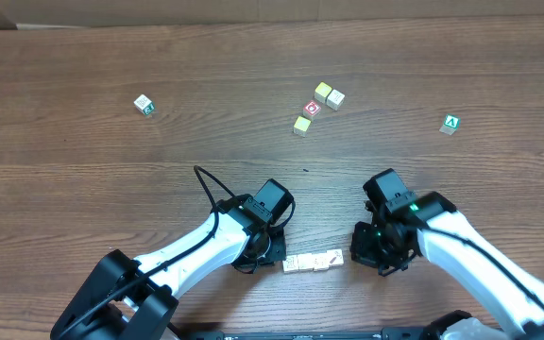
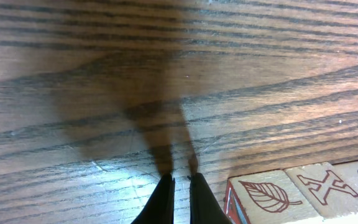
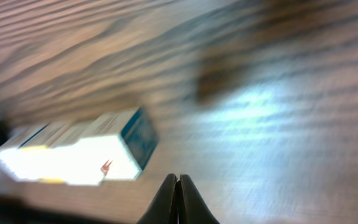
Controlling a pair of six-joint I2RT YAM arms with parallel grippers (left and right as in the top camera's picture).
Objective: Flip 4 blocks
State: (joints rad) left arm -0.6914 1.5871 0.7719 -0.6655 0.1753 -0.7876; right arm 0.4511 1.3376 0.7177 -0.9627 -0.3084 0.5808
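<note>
A short row of cream-white blocks (image 1: 313,262) lies near the table's front edge, between my two grippers. The left wrist view shows a leaf-printed block (image 2: 263,196) with a red side, then an X-printed block (image 2: 325,186), just right of my left gripper (image 2: 181,180). Its fingers stand almost together with nothing between them. In the overhead view the left gripper (image 1: 274,253) sits at the row's left end and the right gripper (image 1: 365,253) beside its right end. The blurred right wrist view has the blocks (image 3: 73,152) up and left of my shut right gripper (image 3: 178,178).
Farther back on the wooden table lie other cubes: a white one (image 1: 143,105) at left, two pale ones (image 1: 329,94) touching, a yellowish one (image 1: 302,125), a red-faced cube (image 1: 312,110) and a green-faced cube (image 1: 451,124) at right.
</note>
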